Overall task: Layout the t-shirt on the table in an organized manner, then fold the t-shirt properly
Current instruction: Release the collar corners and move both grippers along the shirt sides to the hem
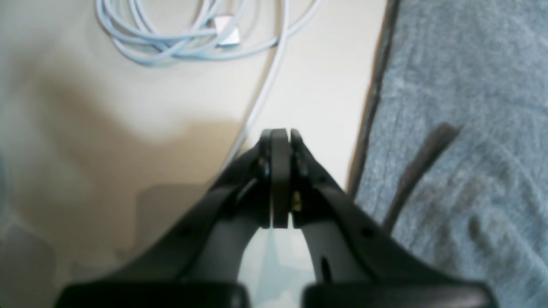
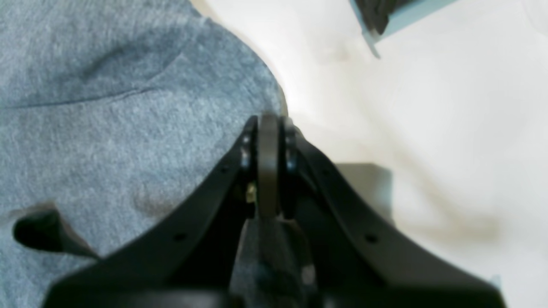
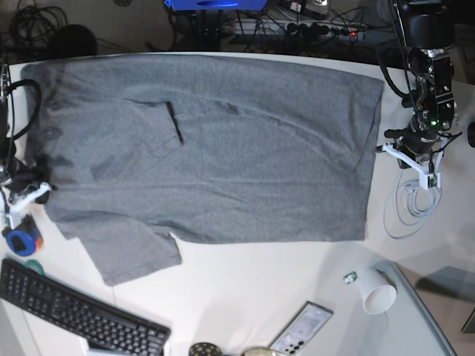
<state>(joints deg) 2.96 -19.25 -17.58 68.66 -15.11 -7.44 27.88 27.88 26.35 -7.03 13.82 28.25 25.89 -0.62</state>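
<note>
The grey t-shirt (image 3: pixel 208 141) lies spread wide across the white table (image 3: pixel 245 297), with one sleeve sticking out toward the front left and a dark crease near its upper left. My left gripper (image 3: pixel 419 174) is shut and empty over bare table (image 1: pixel 321 77), just off the shirt's right edge (image 1: pixel 471 128); in its wrist view the left gripper (image 1: pixel 280 134) shows its jaws pressed together. My right gripper (image 3: pixel 33 191) is at the shirt's left edge. In its wrist view the right gripper (image 2: pixel 267 122) is shut, its tip at the border of the shirt (image 2: pixel 107 107) and the table (image 2: pixel 428 107), with no cloth seen between the jaws.
A coiled white cable (image 1: pixel 192 34) lies just ahead of the left gripper, also seen in the base view (image 3: pixel 412 208). A black keyboard (image 3: pixel 74 315), a phone (image 3: pixel 300 326), a white cup (image 3: pixel 377 293) and a blue roll (image 3: pixel 21 241) sit along the front.
</note>
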